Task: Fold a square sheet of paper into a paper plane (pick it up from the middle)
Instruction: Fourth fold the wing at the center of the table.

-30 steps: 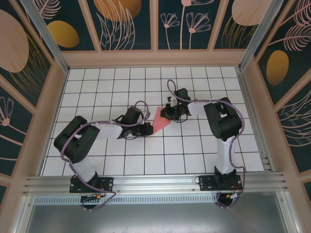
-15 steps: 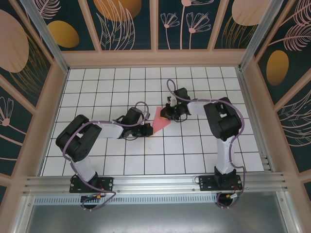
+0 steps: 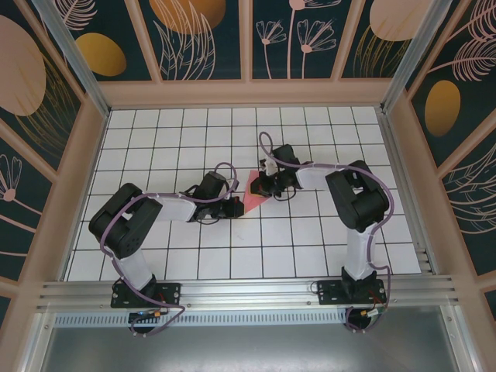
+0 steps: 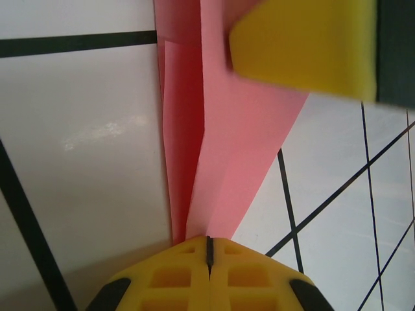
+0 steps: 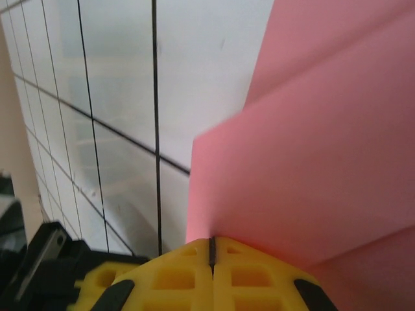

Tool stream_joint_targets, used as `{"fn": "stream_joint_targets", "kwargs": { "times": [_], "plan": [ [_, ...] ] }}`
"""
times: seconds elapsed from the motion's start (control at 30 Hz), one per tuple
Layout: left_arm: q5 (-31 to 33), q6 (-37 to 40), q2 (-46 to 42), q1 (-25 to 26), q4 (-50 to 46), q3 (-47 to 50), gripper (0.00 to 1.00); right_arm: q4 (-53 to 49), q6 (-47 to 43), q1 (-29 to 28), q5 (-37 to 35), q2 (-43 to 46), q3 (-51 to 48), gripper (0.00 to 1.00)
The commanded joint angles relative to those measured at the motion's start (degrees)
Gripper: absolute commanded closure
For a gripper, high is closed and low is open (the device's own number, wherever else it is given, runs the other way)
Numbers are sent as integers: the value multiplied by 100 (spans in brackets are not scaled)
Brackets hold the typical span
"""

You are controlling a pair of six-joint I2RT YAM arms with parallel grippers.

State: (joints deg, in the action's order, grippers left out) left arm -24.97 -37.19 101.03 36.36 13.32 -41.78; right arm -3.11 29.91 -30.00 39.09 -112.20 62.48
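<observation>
Left gripper (image 4: 209,249), jaws closed, nips the narrow tip of the half-folded pink paper plane (image 4: 227,149) at the middle of the grid table (image 3: 147,147). The right gripper (image 5: 211,246), likewise closed, pinches the opposite flap. Folding looks midway; next, that flap likely needs laying flat and creasing.

My left arm (image 3: 124,225) and right arm (image 3: 356,198) are wearing black shells over white links — purple cables (image 3: 267,143) are looping along them — and my left gripper (image 4: 209,251) and right gripper (image 5: 211,249) are showing yellow ribbed fingers (image 4: 246,272).
</observation>
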Motion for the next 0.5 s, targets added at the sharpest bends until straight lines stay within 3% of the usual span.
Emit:
{"fn": "stream_joint_targets", "kwargs": {
  "times": [0.0,0.27,0.47],
  "plan": [
    [197,-55,167,16,-270,130,100,-33,-108,-101,173,286,-156,94],
    [194,-67,160,16,-265,117,100,32,-82,-306,293,57,-92,94],
    [217,-63,100,19,-273,87,99,-206,-104,-333,-57,-107,-42,95]
  ]
}}
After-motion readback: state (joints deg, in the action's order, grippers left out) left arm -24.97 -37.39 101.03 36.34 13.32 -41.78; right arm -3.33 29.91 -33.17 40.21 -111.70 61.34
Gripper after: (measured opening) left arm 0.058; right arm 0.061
